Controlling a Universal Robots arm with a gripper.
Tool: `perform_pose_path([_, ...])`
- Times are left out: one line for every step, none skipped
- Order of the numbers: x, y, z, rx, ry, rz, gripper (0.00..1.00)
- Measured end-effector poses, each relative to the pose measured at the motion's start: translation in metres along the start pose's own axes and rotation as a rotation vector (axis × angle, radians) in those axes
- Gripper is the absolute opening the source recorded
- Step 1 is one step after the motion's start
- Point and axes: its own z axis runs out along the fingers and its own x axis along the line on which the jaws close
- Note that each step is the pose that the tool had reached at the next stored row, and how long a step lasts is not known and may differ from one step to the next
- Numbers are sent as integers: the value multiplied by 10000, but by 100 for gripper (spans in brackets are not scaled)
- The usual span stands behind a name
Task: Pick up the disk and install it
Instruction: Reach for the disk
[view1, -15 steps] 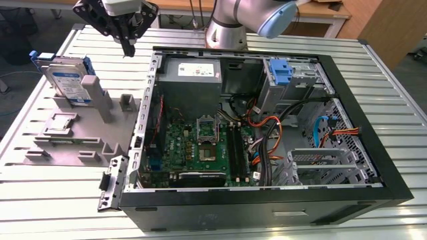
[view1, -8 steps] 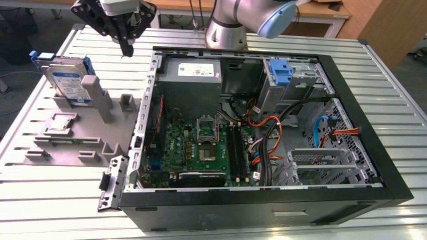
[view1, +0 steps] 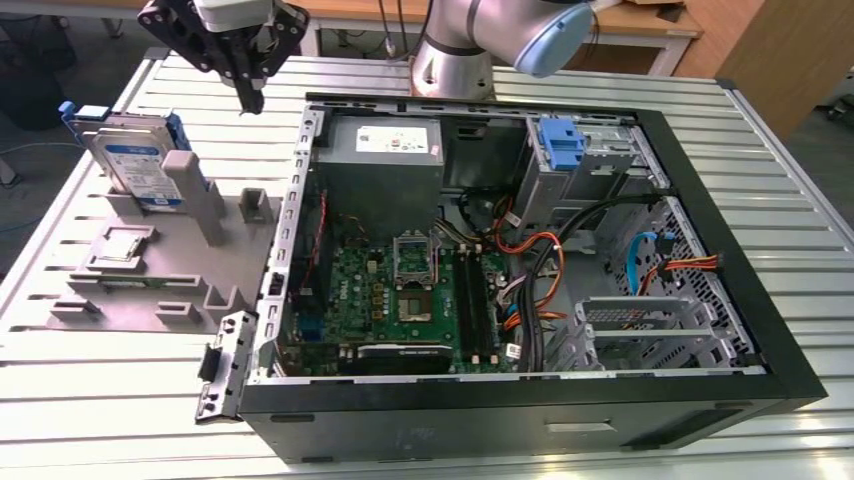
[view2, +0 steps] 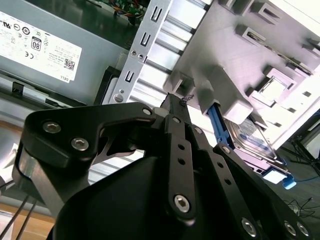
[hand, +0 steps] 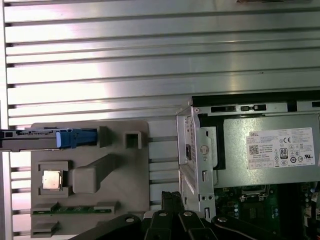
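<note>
The disk (view1: 134, 165), a silver drive with a white-and-blue label in a blue bracket, stands on edge in a slot of the grey holder (view1: 160, 295) at the exterior view's left, outside the computer case. It shows edge-on in the first wrist view (hand: 30, 139) and partly behind the holder's post in the second wrist view (view2: 250, 142). My gripper (view1: 251, 100) hangs above the table between the holder and the case's back corner, to the right of the disk and apart from it. Its black fingers (view2: 175, 107) are shut together with nothing between them, and the gripper (hand: 169, 197) points down beside the holder.
The open computer case (view1: 747, 330) fills the exterior view's middle and right, with a grey power supply (view1: 380, 145), motherboard (view1: 400, 290), cables and a blue bracket (view1: 561, 145) in the drive bay. A small square chip (view1: 123, 245) lies on the holder. The table is ribbed metal (view1: 107, 400).
</note>
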Motion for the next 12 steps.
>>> perform_pose_path([3,0,0,0,1,-1,10])
perform_pose_path([6,0,1,0,1,-1,10])
perform_pose_path([9,-1,0,1,2,0,10])
perform_pose_path([10,-1,0,0,2,0,10])
perform_pose_path([11,-1,1,0,1,-1,10])
perform_pose_path([12,-1,1,0,1,0,10])
perform_pose_path([13,-1,0,1,2,0,10])
perform_pose_path([14,-1,1,0,1,0,10])
perform_pose_path([14,-1,1,0,2,0,10])
perform_pose_path([15,-1,1,0,1,0,10])
perform_pose_path([16,3,1,0,1,2,10])
perform_pose_path([17,8,1,1,2,2,10])
